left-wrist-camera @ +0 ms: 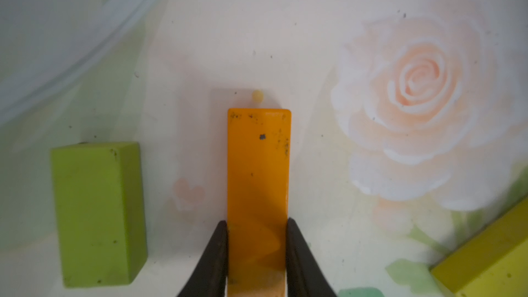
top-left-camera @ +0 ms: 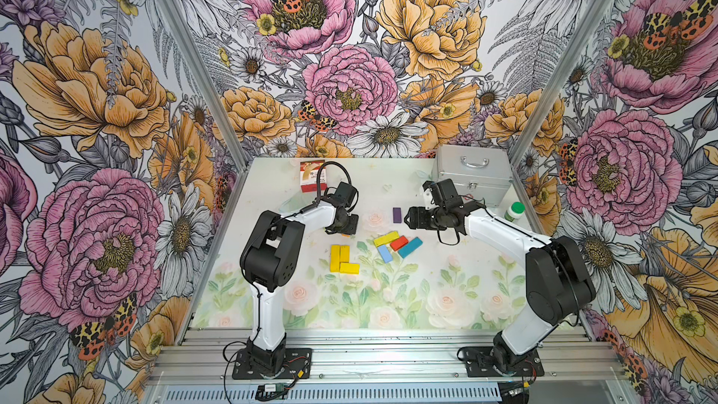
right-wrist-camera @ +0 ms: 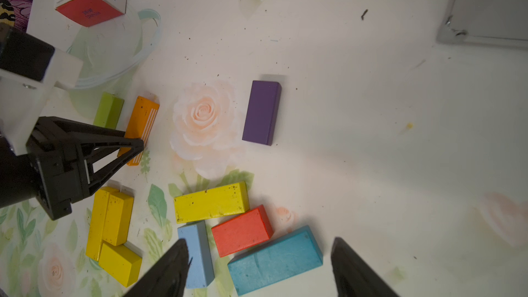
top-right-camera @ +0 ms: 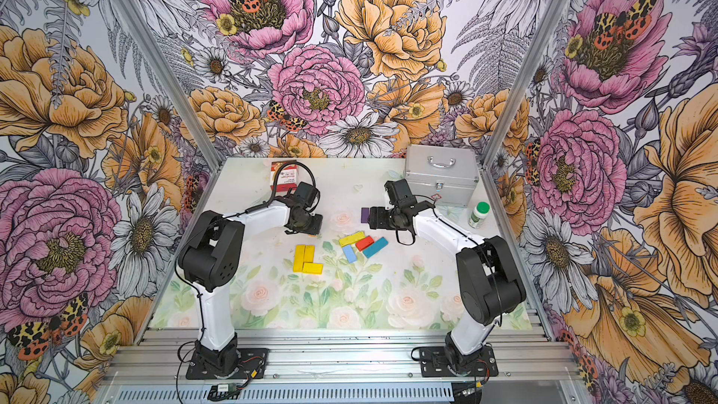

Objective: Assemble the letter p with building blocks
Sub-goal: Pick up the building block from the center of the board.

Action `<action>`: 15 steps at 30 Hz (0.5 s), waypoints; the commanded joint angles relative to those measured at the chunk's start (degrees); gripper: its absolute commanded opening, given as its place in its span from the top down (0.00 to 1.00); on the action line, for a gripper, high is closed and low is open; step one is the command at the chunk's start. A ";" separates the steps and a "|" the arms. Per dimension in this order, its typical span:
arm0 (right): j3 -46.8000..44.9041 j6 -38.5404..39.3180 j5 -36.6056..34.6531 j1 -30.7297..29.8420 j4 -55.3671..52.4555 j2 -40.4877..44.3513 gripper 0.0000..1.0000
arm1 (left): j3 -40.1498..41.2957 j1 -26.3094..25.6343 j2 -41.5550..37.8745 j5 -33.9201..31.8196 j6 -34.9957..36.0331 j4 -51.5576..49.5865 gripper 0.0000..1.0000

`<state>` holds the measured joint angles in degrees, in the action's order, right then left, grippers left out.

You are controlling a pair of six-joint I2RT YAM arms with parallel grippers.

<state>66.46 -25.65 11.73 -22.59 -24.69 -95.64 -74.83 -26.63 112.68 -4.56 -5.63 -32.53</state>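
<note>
Orange block (left-wrist-camera: 258, 161) pinched on the table (top-left-camera: 427, 305) by the left gripper (left-wrist-camera: 257, 224).
The jaws press on both long sides of the block, which lies flat left of the middle, just beside a green block (left-wrist-camera: 97, 212). Three yellow blocks (top-left-camera: 344, 260) touch in an L shape, a bit nearer. In the middle a fourth yellow block (top-left-camera: 386, 239), a red block (top-left-camera: 399, 243), a light blue block (top-left-camera: 384, 254) and a teal block (top-left-camera: 410, 247) sit close together. A purple block (top-left-camera: 396, 215) lies alone, farther back. The right gripper (right-wrist-camera: 260, 240) hangs above the table near the teal block, with its jaws wide and nothing in them.
</note>
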 commanded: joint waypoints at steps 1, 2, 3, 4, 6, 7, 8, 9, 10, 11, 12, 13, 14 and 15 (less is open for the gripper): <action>2.05 0.85 0.67 -0.82 0.22 -1.06 0.21 | 3.86 -5.22 -5.17 -10.50 13.07 -1.87 0.83; 2.10 0.95 0.60 -1.04 0.25 -1.18 0.21 | 4.87 -6.43 -6.16 -12.62 16.38 -1.47 0.82; 2.25 0.91 0.69 -1.29 0.25 -1.41 0.21 | 6.07 -7.20 -7.21 -14.41 18.99 -0.54 0.83; 2.48 1.02 0.82 -1.51 0.25 -1.64 0.21 | 7.30 -7.24 -7.80 -14.77 20.69 0.69 0.83; 2.93 1.13 1.09 -1.95 0.21 -2.27 0.21 | 9.97 -6.07 -11.39 -13.90 22.84 4.46 0.83; 3.04 1.20 1.23 -2.09 0.23 -2.59 0.21 | 10.90 -5.34 -12.37 -13.31 23.60 6.09 0.83; 3.24 1.27 1.41 -2.35 0.18 -2.78 0.21 | 11.89 -4.65 -13.38 -12.41 24.73 7.93 0.83; 3.34 1.38 1.52 -2.54 0.25 -3.05 0.20 | 12.97 -4.17 -14.44 -12.23 26.35 10.16 0.83; 3.57 1.52 1.58 -2.68 0.20 -3.37 0.20 | 13.83 -3.77 -15.29 -12.32 28.08 12.32 0.83; 3.63 1.60 1.68 -2.80 0.25 -3.61 0.21 | 14.44 -3.41 -15.79 -12.32 29.50 14.12 0.83; 3.84 1.72 1.79 -2.83 0.25 -3.97 0.21 | 15.07 -3.17 -16.29 -11.92 31.72 15.97 0.82; 4.01 1.74 1.89 -2.92 0.16 -4.39 0.21 | 15.70 -2.97 -16.52 -11.56 34.27 17.95 0.83; 4.25 1.82 2.05 -2.93 0.18 -4.76 0.21 | 16.36 -2.84 -16.61 -11.13 36.51 20.05 0.83; 4.49 1.83 2.22 -2.94 0.17 -5.20 0.20 | 17.27 -2.62 -16.67 -9.96 39.38 22.58 0.83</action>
<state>68.71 -24.73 13.17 -25.19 -24.64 -99.63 -59.20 -29.32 97.30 -15.44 24.25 -19.57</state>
